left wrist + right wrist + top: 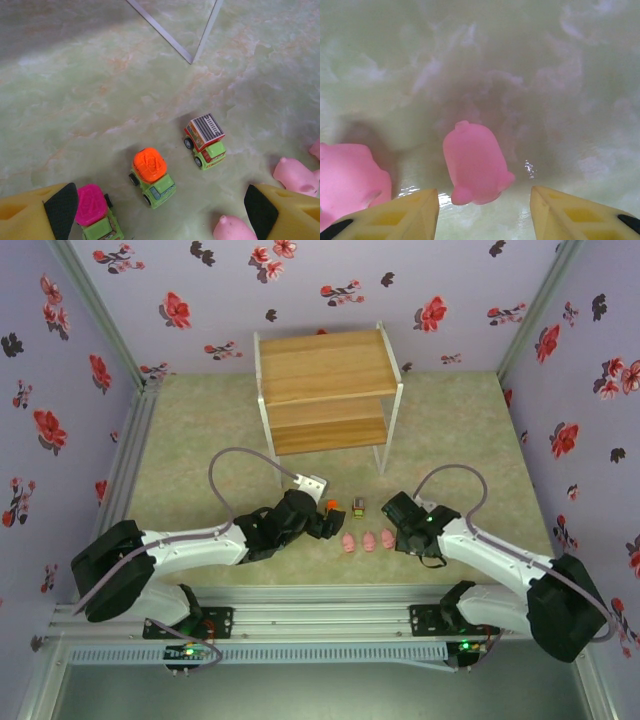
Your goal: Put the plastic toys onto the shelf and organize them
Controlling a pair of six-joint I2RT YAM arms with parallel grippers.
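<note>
Right wrist: grasp step; right gripper [484, 200] part-open astride rounded pale-pink plastic pig [476, 164], not touching; left gripper [161, 207] wide, empty. Next: close.

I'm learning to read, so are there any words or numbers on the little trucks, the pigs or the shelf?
No words or numbers can be read anywhere.
Striped-top truck: only dark stripes, no letters.
Orange-top truck, magenta-top truck, pink pig, shelf: no writing shows.
</note>
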